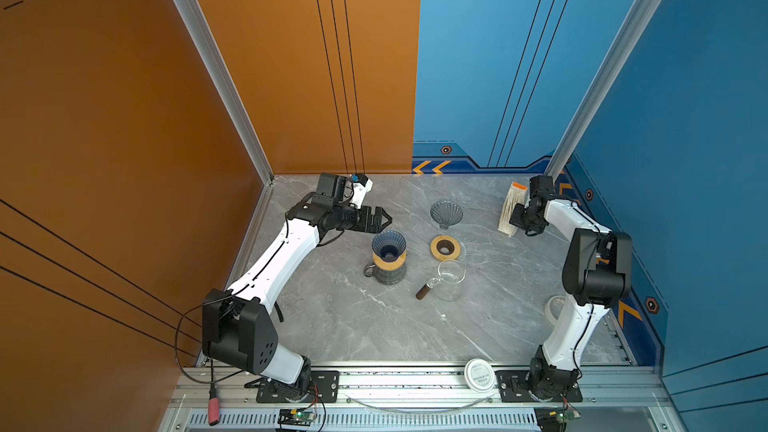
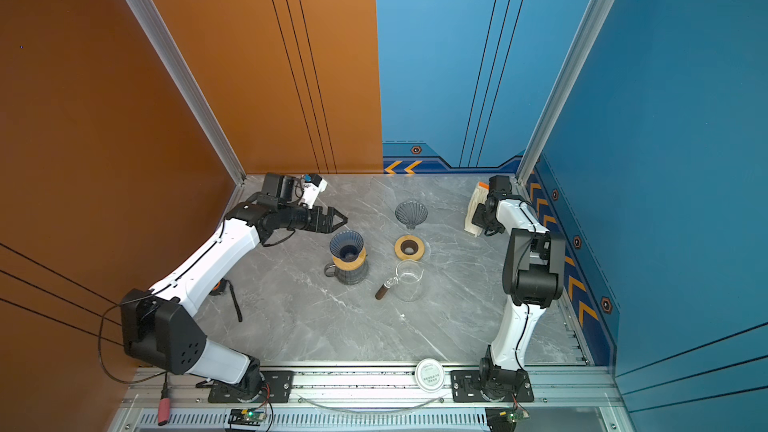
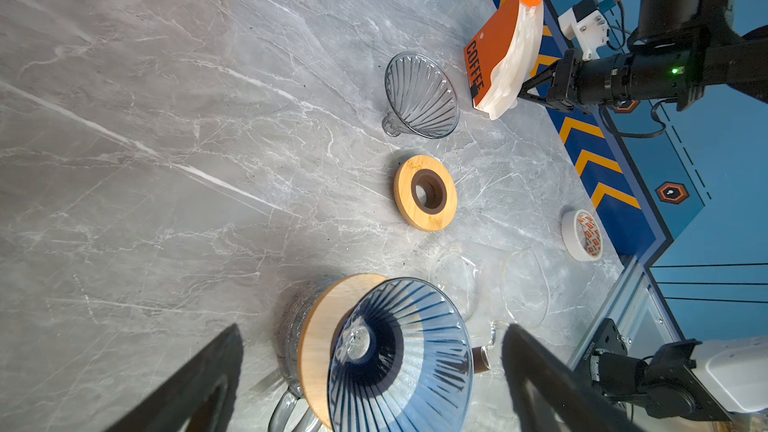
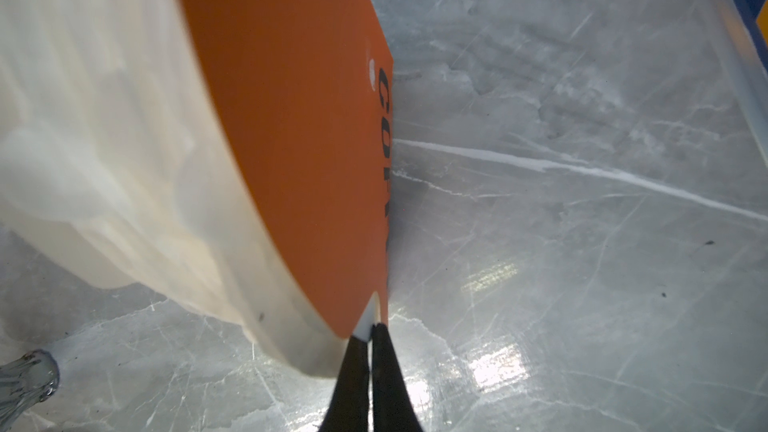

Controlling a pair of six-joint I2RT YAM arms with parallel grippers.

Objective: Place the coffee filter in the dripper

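A blue ribbed dripper [image 1: 389, 245] [image 2: 347, 243] [image 3: 399, 351] stands on a wooden collar over a grey glass mug. Near the far right corner stands an orange "COFFEE" holder [image 3: 492, 51] [image 4: 291, 118] with a stack of white coffee filters [image 1: 512, 209] [image 2: 476, 209] [image 4: 104, 118]. My right gripper [image 1: 514, 225] [image 2: 478, 223] [image 3: 519, 93] [image 4: 369, 332] is at the stack's lower corner. Its jaws are shut on a thin white filter edge. My left gripper [image 1: 388, 221] [image 2: 345, 220] [image 3: 372, 326] hovers just behind the blue dripper, open wide and empty.
A clear ribbed dripper [image 1: 446, 214] [image 3: 420, 95] stands upright mid-table. Near it are a wooden ring [image 1: 445, 247] [image 3: 426, 193] and a clear glass pitcher [image 1: 451, 280] with a brown handle. A tape roll [image 3: 582, 234] sits by the right wall. A white lid [image 1: 479, 375] rests on the front rail.
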